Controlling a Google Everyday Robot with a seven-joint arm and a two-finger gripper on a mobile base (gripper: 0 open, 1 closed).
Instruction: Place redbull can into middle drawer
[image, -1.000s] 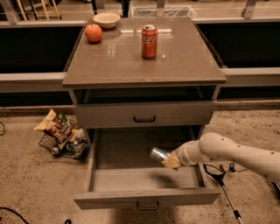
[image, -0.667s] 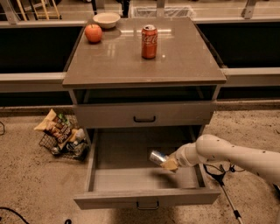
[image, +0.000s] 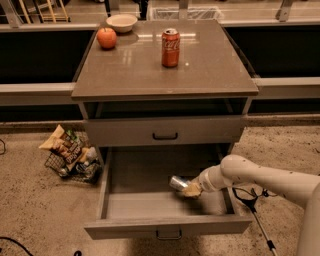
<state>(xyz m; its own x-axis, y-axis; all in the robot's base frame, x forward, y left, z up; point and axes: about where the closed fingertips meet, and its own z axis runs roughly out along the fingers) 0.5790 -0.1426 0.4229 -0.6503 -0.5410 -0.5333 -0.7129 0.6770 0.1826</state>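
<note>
The middle drawer (image: 150, 205) is pulled open under the cabinet, wide and shallow with a grey tray-like inside. The redbull can (image: 178, 183) lies tilted on its side, silver end toward the left, low inside the drawer's right half. My gripper (image: 192, 189) reaches in from the right on a white arm and is opening at the can's right end, letting go of it just above or on the drawer floor; I cannot tell which.
A closed upper drawer front with a black handle (image: 165, 135) sits above. The cabinet top (image: 210, 70) holds a red Coca-Cola can (image: 170, 47), an apple (image: 106, 38) and a white bowl (image: 122, 22). A wire basket of snack bags (image: 70, 152) stands on the floor at left.
The gripper and the can have moved slightly left and lower into the drawer. Nothing else has moved.
</note>
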